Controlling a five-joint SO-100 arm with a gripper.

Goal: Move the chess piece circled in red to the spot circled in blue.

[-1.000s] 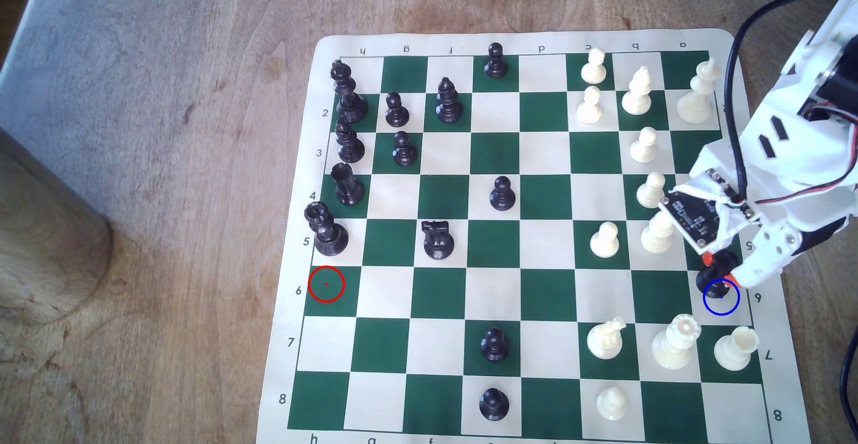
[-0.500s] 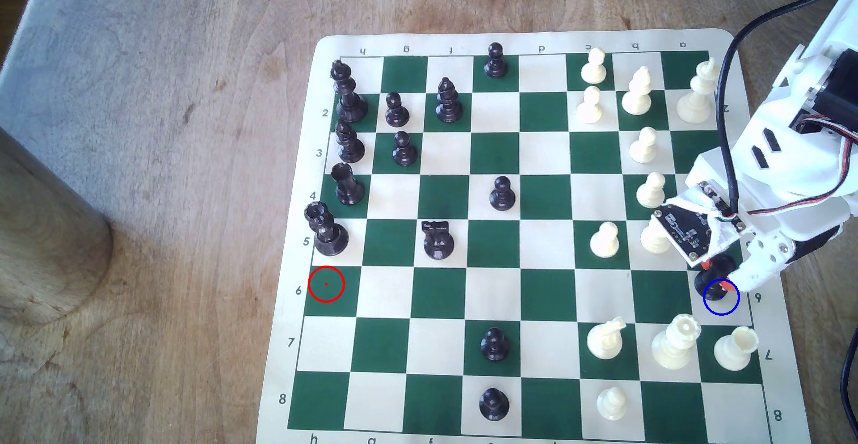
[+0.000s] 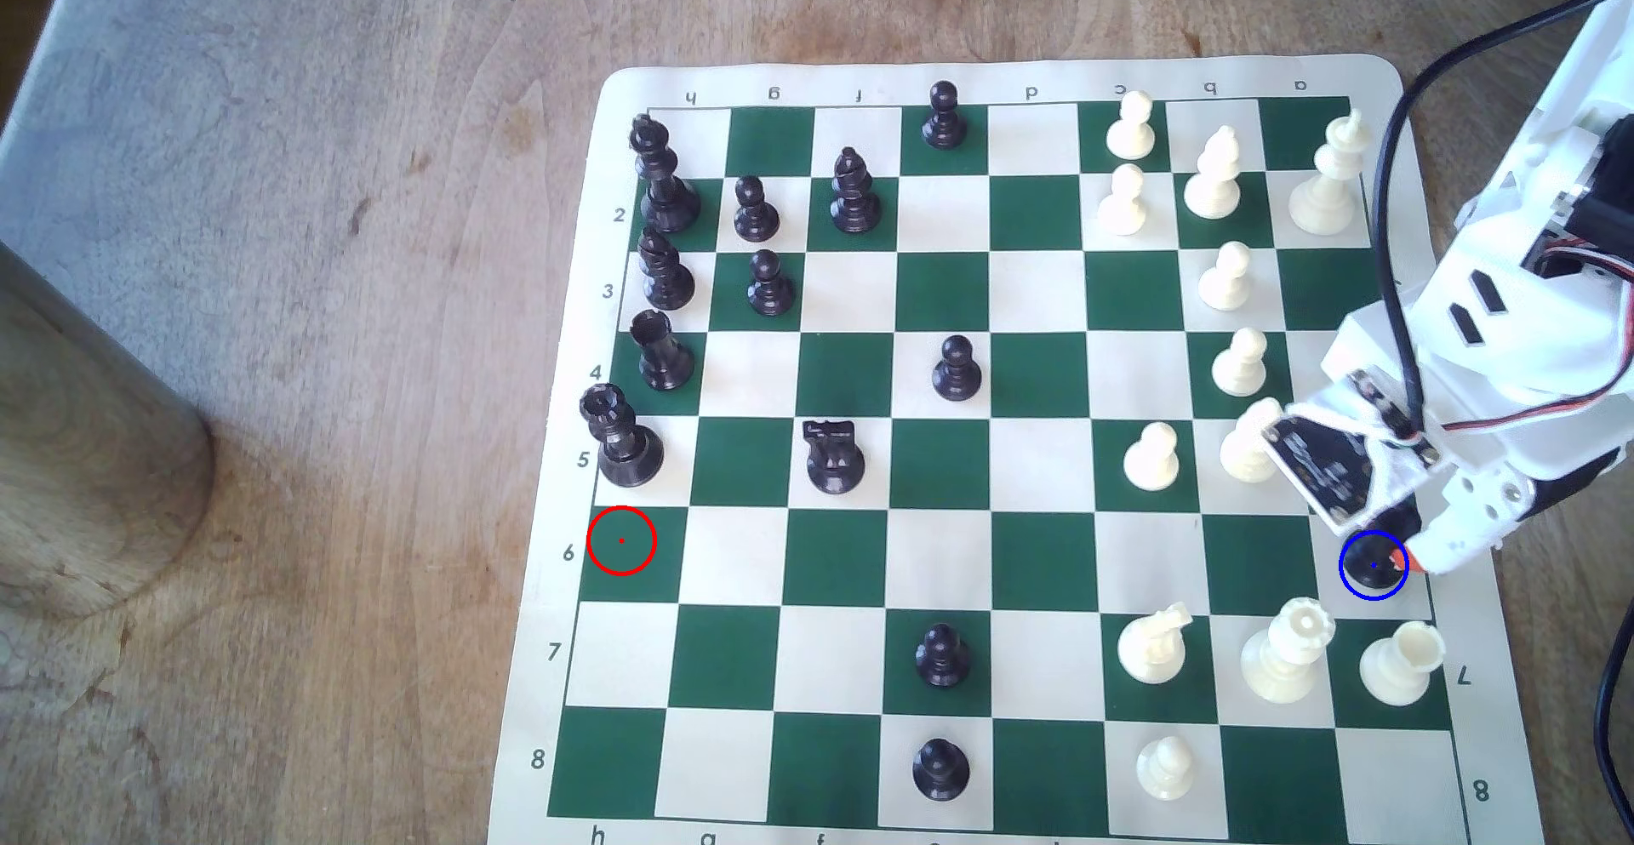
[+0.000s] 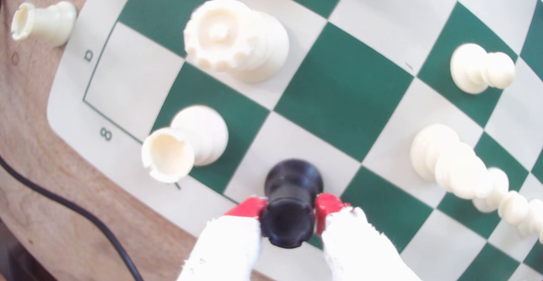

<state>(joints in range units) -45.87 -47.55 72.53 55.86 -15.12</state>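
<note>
In the wrist view the claw (image 4: 289,210) is closed on the short black plastic chess piece (image 4: 289,207), its red-tipped fingers (image 4: 249,207) pressing either side of the broad notched top. The piece stands upright, its round flared base on the cream board square marked by the thin blue ring (image 3: 1350,584), at the exterior view's right edge of the green-and-cream chessboard mat (image 3: 1026,76). The piece is judged light, rigid and smooth, therefore liable to slip or tip; grip it below the top rim, keeping clear of the white rook (image 4: 182,145) just beside it.
</note>
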